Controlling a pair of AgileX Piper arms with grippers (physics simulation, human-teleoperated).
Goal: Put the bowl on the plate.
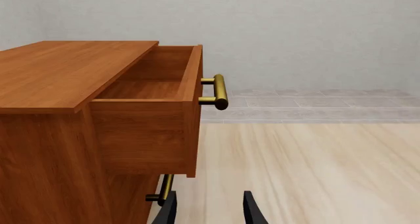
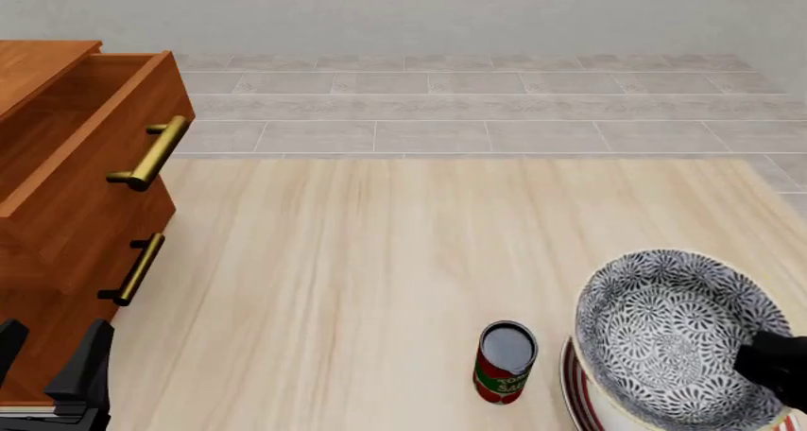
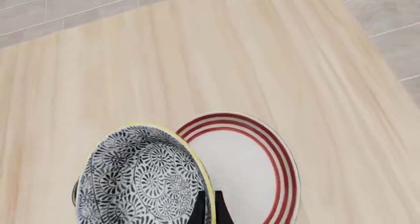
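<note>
While clamped at its rim, the bowl overlaps the plate.

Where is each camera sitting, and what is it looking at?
Left wrist view: behind the left gripper, facing the cabinet and its open drawer; two finger tips show.
Front view: above the table, looking forward and down at the can, bowl, cabinet; both grippers peek in.
Right wrist view: above the right gripper, which pinches the bowl's rim over the plate.
Front and right wrist views share bowl and plate.
</note>
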